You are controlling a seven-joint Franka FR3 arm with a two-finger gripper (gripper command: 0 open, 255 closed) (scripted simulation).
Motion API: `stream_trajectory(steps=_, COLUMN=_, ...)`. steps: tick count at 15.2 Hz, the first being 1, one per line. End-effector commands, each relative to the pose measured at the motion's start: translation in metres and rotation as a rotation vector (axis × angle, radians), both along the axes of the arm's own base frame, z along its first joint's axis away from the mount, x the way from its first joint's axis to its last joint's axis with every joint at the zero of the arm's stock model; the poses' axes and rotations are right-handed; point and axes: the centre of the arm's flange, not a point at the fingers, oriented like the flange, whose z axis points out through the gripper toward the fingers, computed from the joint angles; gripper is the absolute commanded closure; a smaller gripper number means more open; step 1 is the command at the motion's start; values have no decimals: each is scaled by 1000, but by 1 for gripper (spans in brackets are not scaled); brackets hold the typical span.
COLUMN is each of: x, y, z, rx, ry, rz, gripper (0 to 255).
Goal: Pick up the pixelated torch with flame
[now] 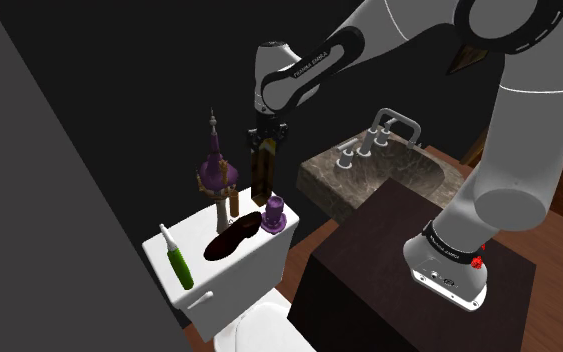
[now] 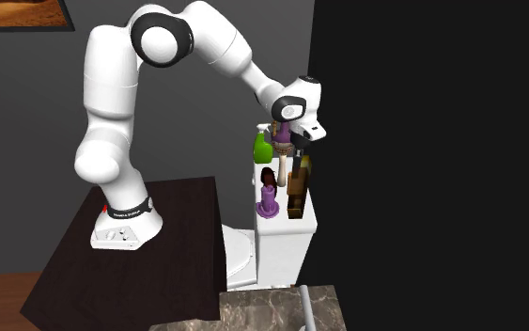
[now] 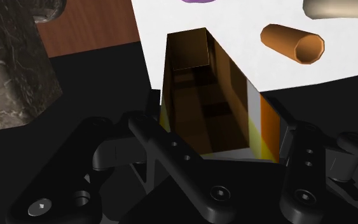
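Note:
The pixelated torch (image 1: 262, 176) is a blocky brown stick with a yellow and orange band near its top. It hangs upright in my gripper (image 1: 267, 137), which is shut on its upper end over the back of the white toilet tank lid (image 1: 199, 270). In the second exterior view the torch (image 2: 296, 191) reaches down from the gripper (image 2: 296, 150) to about lid height; I cannot tell if it touches the lid. In the wrist view the torch (image 3: 203, 95) runs away from the gripper (image 3: 220, 125), clasped on both sides by the black fingers (image 3: 155, 124).
On the lid stand a purple spired tower (image 1: 214, 165), a small purple hat-shaped piece (image 1: 275, 213), a dark brown shoe-like object (image 1: 231, 240) and a green and white bottle (image 1: 178, 260). A marble sink counter (image 1: 364, 180) with a faucet (image 1: 384, 130) lies beside the tank. My dark stand (image 1: 369, 295) is close.

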Motion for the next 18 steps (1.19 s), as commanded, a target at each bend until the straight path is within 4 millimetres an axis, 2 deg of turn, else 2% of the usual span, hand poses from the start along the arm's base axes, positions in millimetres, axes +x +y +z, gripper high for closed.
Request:
stream_trajectory(steps=1, x=1, y=0, z=-1, rx=0, ry=1, rz=0, gripper=255)
stream_trajectory(steps=16, x=1, y=0, z=78, rx=0, ry=1, rz=0, gripper=255)
stream_trajectory(steps=18, x=1, y=0, z=79, rx=0, ry=1, rz=0, gripper=255)
